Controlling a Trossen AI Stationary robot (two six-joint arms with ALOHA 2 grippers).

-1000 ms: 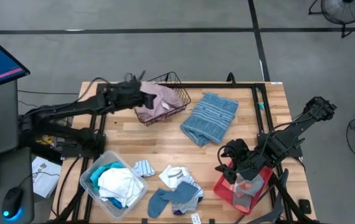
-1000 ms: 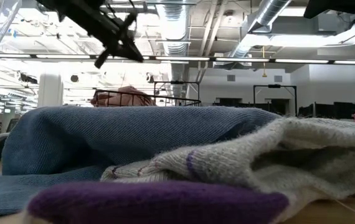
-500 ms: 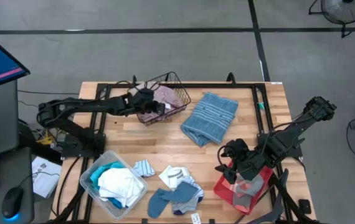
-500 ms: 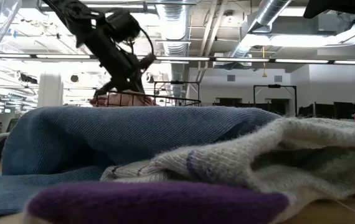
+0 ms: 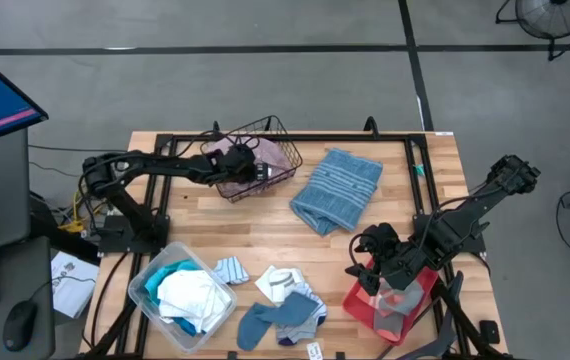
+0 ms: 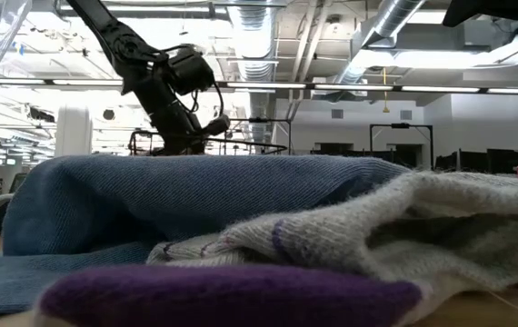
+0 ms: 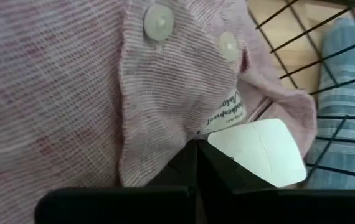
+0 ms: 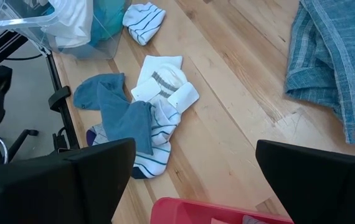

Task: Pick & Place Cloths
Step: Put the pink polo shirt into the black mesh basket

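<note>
— Starting with the biggest thing, what did your wooden table (image 5: 265,235) carry?

— You had the grey-blue striped towel (image 5: 337,188) lying folded near the far middle, clear of everything else. Beside it, toward your left arm, the black wire basket (image 5: 277,165) stood at the far edge with the dusty pink shirt (image 5: 265,153) bundled inside.

— And nearer the front edge?

— Your clear plastic bin (image 5: 141,287) sat at the front left, holding white cloths (image 5: 193,298) and a turquoise cloth (image 5: 171,270). Just beside it lay a small white striped sock (image 5: 230,270). Further along you had the sock pile (image 5: 283,305), grey-blue ones (image 8: 116,109) over white ones. The red tray (image 5: 363,304) sat at the front right, partly under your right arm.

— Where was my left gripper?

— Your left gripper (image 5: 253,171) was down in the basket, its fingers closed tight, and the wrist camera showed the pink shirt's buttoned placket (image 7: 165,93) and its paper tag (image 7: 258,152) pressed right against them. You could not tell from that whether fabric was actually pinched.

— And the right one?

— Your right gripper (image 5: 372,262) hovered over the red tray with its fingers (image 8: 71,183) spread wide, holding nothing, well apart from the sock pile.
</note>
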